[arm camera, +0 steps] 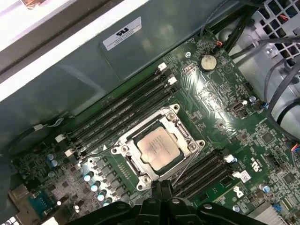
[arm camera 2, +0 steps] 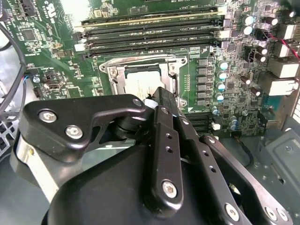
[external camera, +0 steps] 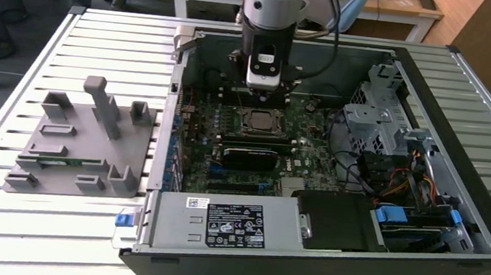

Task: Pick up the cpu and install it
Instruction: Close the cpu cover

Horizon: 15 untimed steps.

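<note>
Slatted grey metal desk (external camera: 102,45) is carrying everything; flat silvery square cpu (arm camera: 158,148) is sitting in its metal socket (arm camera: 183,126); probably light and fragile, I'd grab the edges; black claw (arm camera: 161,186) is hovering nearby, pinched narrow, empty.

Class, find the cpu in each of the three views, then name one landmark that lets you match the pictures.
Exterior view: the cpu sits in its socket on the motherboard.
Second wrist view: the cpu lies in the socket, partly hidden behind the fingers.
First wrist view: the cpu is fully visible, between the memory slots.
Shared landmark: the metal socket frame around it.
</note>
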Each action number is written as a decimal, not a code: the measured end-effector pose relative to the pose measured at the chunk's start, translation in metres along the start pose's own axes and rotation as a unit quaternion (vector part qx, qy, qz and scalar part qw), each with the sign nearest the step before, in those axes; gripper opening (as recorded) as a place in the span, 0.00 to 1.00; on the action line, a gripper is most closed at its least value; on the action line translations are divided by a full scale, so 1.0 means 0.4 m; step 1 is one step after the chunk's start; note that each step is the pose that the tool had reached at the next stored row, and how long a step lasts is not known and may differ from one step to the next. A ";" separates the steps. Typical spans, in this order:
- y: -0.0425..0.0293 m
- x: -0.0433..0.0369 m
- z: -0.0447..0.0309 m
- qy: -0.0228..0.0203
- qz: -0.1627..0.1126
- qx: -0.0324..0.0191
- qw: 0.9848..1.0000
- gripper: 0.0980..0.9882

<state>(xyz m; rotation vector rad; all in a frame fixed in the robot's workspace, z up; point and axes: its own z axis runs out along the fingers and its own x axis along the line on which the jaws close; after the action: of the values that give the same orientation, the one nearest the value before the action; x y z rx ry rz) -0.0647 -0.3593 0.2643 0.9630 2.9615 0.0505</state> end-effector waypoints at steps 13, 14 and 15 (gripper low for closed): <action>0.012 0.009 0.051 0.000 0.000 0.000 1.000 0.01; 0.013 0.010 0.056 0.000 0.000 0.000 1.000 0.01; 0.013 0.010 0.060 0.000 0.000 0.000 1.000 0.01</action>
<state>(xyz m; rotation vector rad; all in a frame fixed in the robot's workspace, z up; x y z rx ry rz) -0.0641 -0.3523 0.2405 0.9630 2.9616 0.0503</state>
